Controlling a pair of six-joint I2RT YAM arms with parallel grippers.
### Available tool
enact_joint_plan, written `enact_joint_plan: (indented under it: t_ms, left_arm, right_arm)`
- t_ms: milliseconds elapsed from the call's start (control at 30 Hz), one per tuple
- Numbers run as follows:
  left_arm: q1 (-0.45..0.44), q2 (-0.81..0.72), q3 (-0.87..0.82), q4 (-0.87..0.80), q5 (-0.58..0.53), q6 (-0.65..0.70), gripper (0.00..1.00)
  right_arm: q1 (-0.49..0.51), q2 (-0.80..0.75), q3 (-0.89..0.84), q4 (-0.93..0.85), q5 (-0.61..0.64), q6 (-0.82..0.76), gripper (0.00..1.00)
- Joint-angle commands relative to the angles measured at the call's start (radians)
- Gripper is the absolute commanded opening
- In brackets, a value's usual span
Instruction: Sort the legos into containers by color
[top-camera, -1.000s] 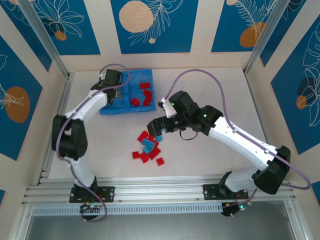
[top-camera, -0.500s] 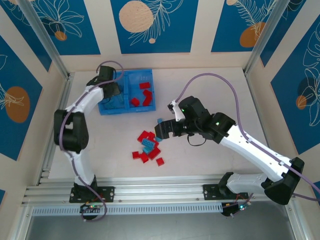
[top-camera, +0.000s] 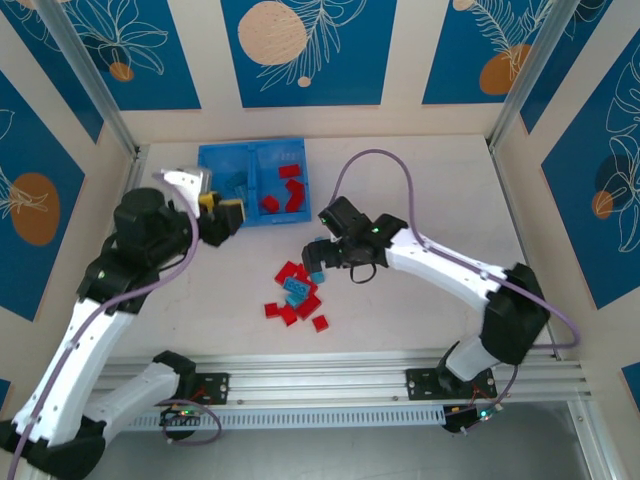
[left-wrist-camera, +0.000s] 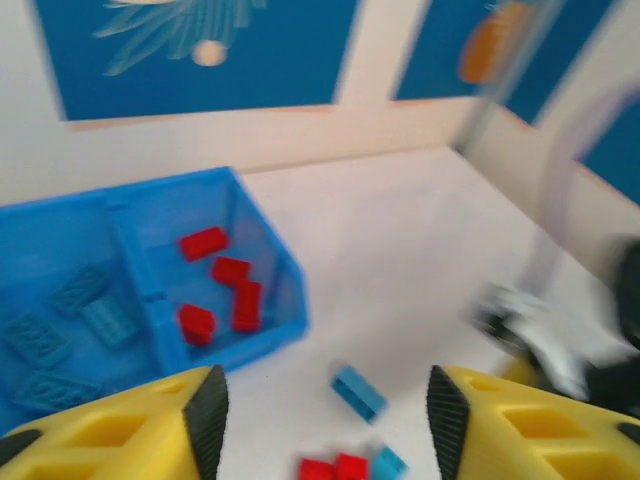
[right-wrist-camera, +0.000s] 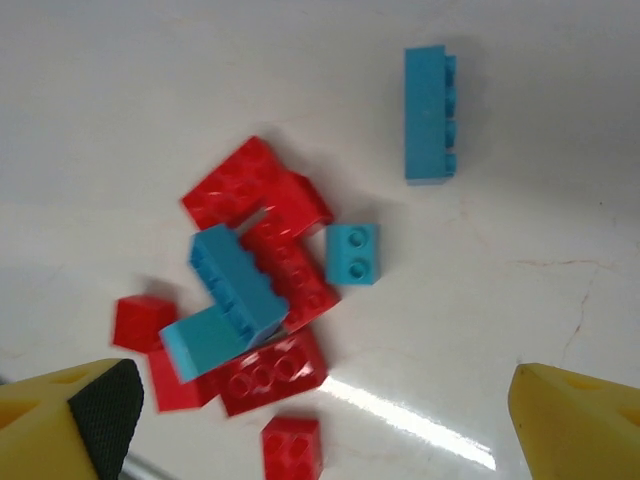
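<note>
The blue bin (top-camera: 252, 146) stands at the back left; its left compartment holds light blue legos (left-wrist-camera: 62, 330) and its right one holds red legos (top-camera: 285, 193). On the table lies a loose pile of red legos (top-camera: 296, 297) with light blue ones (right-wrist-camera: 235, 290) among them. A long blue brick (right-wrist-camera: 430, 113) lies apart from the pile. My left gripper (top-camera: 228, 215) hangs open and empty in front of the bin's left side. My right gripper (top-camera: 318, 260) is wide open above the pile's far edge, touching nothing.
The bin's front wall (left-wrist-camera: 285, 295) is well below the left fingers (left-wrist-camera: 210, 420). A small two-stud blue brick (right-wrist-camera: 352, 253) sits beside the pile. Bare white table stretches to the right. Metal rails border the left and near edges.
My left arm has risen well up from the bin, and its gripper has opened. The right arm has changed its pose, its gripper staying open by the pile.
</note>
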Motion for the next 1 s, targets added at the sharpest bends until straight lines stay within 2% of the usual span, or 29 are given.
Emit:
enact_joint_plan:
  t_ms: [0, 167, 333, 433, 600, 667, 800, 967]
  left_arm:
    - [-0.016, -0.045, -0.081, -0.128, 0.248, 0.215, 0.63]
    - [-0.025, -0.083, -0.191, -0.085, 0.327, 0.229, 0.73]
    - [-0.027, -0.059, -0.206, -0.062, 0.31, 0.24, 0.87]
    - [-0.027, -0.058, -0.213, -0.062, 0.278, 0.248, 1.0]
    - [-0.027, -0.086, -0.225, -0.061, 0.223, 0.25, 1.0]
    - [-0.027, -0.109, -0.23, -0.052, 0.167, 0.239, 1.0]
    - [-0.024, -0.17, -0.244, -0.039, -0.03, 0.198, 1.0]
    - [-0.002, -0.217, -0.262, -0.028, -0.289, 0.124, 1.0]
  right_arm:
    - [-0.034, 0.129, 0.061, 0.038, 0.045, 0.015, 0.91]
    - [-0.064, 0.328, 0.159, 0.058, 0.064, -0.013, 0.78]
    - [-0.07, 0.451, 0.229, 0.049, 0.13, -0.029, 0.58]
    - [-0.07, 0.47, 0.23, 0.064, 0.137, -0.027, 0.43]
    - [-0.045, 0.413, 0.241, 0.047, 0.231, -0.051, 0.26]
    - [-0.017, 0.358, 0.244, 0.046, 0.278, -0.082, 0.25]
    - [0.067, 0.234, 0.282, 0.055, 0.349, -0.155, 0.24]
    - [0.154, 0.189, 0.367, 0.196, 0.298, -0.341, 0.25]
